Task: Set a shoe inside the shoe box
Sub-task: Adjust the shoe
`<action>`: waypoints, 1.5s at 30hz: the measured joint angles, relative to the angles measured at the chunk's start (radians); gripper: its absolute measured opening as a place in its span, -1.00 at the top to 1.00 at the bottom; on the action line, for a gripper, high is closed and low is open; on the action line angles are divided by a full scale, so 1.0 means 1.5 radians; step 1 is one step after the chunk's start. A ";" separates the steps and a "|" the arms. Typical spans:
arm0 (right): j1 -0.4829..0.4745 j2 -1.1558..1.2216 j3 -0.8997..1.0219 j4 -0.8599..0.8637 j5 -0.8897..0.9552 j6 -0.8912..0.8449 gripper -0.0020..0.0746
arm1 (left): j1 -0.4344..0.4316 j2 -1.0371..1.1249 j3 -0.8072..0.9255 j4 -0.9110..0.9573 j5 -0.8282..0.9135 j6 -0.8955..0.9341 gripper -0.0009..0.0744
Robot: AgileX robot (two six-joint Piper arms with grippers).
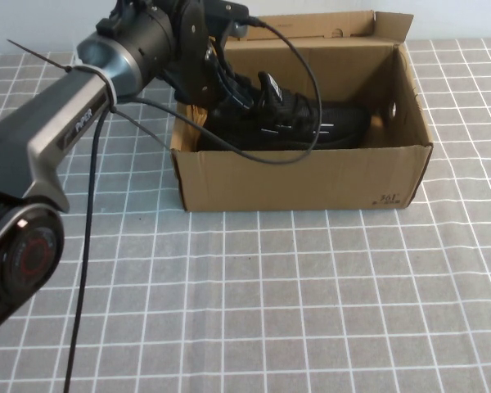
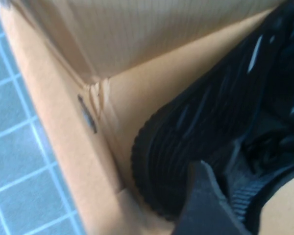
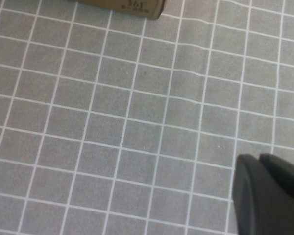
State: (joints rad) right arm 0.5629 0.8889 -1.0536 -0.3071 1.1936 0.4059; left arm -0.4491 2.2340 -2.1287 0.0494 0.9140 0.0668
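The left claw [image 1: 221, 78] reaches into the shoe box [image 1: 311, 184] at the upper left of the high view, down at the heel end of the shoe [image 1: 299, 123]. Whether its fingers grip the heel or have let go cannot be told; one dark finger [image 2: 206, 205] shows against the knit in the left wrist view, but the other is out of sight. The shoe lies inside the box, toe toward the right wall, heel close to the left corner. The right claw [image 3: 269, 196] hangs over the checked surface [image 1: 311, 311] near the box's printed front corner, its fingers pressed together on nothing.

The shoe seems already seated, but whether the left claw has already released it is unclear. To finish well, the left claw should spread fully before rising, then lift straight up, clear of the laces and the box's left flap, so nothing snags and drags the shoe or tips the box.
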 joint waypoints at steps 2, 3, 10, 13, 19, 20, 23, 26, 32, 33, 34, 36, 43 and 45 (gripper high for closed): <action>0.000 0.000 0.000 0.000 0.000 0.000 0.99 | 0.000 0.002 0.000 0.011 0.008 -0.001 0.01; 0.000 0.000 0.000 0.000 0.000 0.000 0.99 | 0.000 0.005 0.000 0.017 0.011 -0.001 0.01; 0.000 0.000 0.000 0.001 0.000 -0.001 0.99 | 0.000 0.009 0.000 0.031 0.014 -0.005 0.01; 0.000 0.000 0.000 0.001 0.000 -0.001 0.99 | 0.000 0.009 0.000 0.039 0.014 -0.011 0.01; 0.000 0.000 0.000 0.002 0.000 -0.002 0.99 | 0.000 0.023 0.000 0.054 -0.008 -0.023 0.06; 0.000 0.000 0.000 0.002 0.000 -0.002 0.99 | 0.000 0.024 0.000 0.054 -0.011 -0.024 0.06; 0.000 0.000 0.001 0.002 0.000 -0.010 0.99 | 0.000 0.025 0.000 0.055 -0.028 -0.030 0.07; 0.000 0.000 0.001 0.002 0.000 -0.013 0.99 | 0.000 0.028 0.000 0.058 -0.036 -0.036 0.07; 0.000 0.000 0.001 0.004 -0.001 -0.013 0.99 | 0.000 0.030 -0.008 0.045 -0.039 -0.051 0.07; 0.000 0.000 0.001 0.004 -0.001 -0.013 0.99 | 0.000 0.031 -0.013 0.038 -0.037 -0.053 0.07; 0.000 0.000 0.001 0.004 -0.003 -0.013 0.99 | 0.000 0.031 -0.019 0.035 -0.037 -0.054 0.07; 0.000 0.000 0.001 0.004 -0.005 -0.013 0.99 | 0.000 0.031 -0.036 0.033 -0.035 -0.054 0.07; 0.000 0.000 0.001 0.004 -0.015 -0.013 0.99 | 0.000 0.032 -0.059 0.046 -0.009 -0.054 0.07; 0.000 0.000 0.001 0.004 -0.024 -0.013 0.99 | 0.000 0.034 -0.059 0.051 -0.006 -0.054 0.07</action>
State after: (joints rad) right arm 0.5629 0.8889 -1.0520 -0.3017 1.1571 0.3865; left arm -0.4491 2.2856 -2.2165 0.1258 0.9045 -0.0144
